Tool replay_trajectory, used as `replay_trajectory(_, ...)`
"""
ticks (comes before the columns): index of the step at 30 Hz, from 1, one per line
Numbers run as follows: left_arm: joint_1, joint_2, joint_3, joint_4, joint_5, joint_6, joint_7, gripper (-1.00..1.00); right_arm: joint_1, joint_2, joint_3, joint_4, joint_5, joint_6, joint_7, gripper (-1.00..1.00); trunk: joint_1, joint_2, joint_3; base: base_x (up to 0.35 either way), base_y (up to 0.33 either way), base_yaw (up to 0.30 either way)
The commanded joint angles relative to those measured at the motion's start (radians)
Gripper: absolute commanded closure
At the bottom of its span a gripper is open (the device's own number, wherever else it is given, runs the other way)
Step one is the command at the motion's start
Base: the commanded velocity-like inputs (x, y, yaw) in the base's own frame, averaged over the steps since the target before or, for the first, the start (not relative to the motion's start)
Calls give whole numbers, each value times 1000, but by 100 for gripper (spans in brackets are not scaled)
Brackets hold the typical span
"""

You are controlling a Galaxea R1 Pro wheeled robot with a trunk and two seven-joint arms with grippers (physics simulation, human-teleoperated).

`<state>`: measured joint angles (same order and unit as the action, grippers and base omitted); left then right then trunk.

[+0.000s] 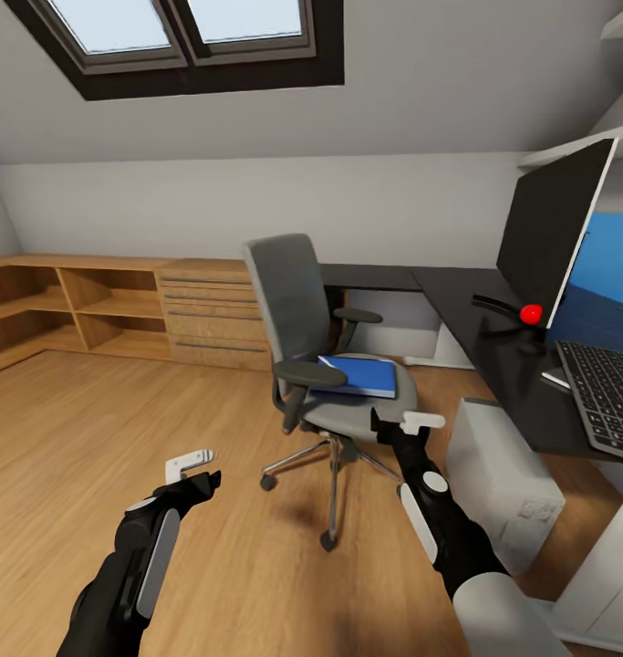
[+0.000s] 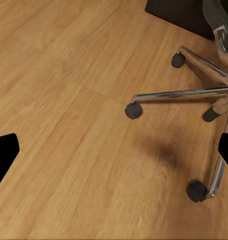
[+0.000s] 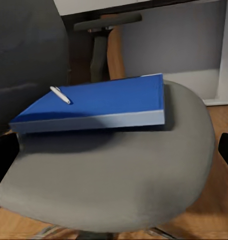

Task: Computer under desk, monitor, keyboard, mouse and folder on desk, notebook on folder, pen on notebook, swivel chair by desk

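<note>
Folder (image 3: 101, 102) with pen (image 3: 60, 95) on swivel chair (image 1: 297, 301), right gripper (image 1: 404, 424) reaching toward the seat, jaws spread wide, left gripper (image 1: 194, 467) low over floor (image 2: 68, 100), also spread.

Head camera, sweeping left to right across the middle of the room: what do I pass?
Light-wood open shelving → light-wood drawer chest → swivel chair with the folder on its seat → monitor → keyboard at the right edge.
</note>
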<state>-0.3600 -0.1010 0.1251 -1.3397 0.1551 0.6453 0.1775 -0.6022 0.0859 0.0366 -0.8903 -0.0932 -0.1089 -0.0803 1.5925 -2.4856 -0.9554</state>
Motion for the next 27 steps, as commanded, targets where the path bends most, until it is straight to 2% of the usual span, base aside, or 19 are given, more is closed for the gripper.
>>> replay_trajectory(1,0,-1,1,-1,11,4,7,-100,-1,0,4,0,-33,13,-6,-100,0,0,-1,36,238,0)
replay_trajectory(3,0,-1,1,0,11,4,7,-100,-1,0,4,0,-90,34,-6,-100,0,0,-1,20,143,0)
replay_trajectory(5,0,-1,1,0,11,4,7,-100,-1,-1,8,1,-203,56,-6,-100,0,0,-1,7,49,0)
replay_trajectory(6,0,-1,1,1,11,4,7,-100,-1,-1,8,1,-232,60,-5,-100,0,0,-1,2,17,0)
replay_trajectory(11,0,-1,1,3,11,4,7,-100,-1,-1,5,0,-263,62,-3,-100,0,0,-1,1,7,0)
replay_trajectory(27,0,0,1,9,11,4,7,-100,-1,-1,7,-17,-266,57,-3,-100,0,0,-1,0,0,-24)
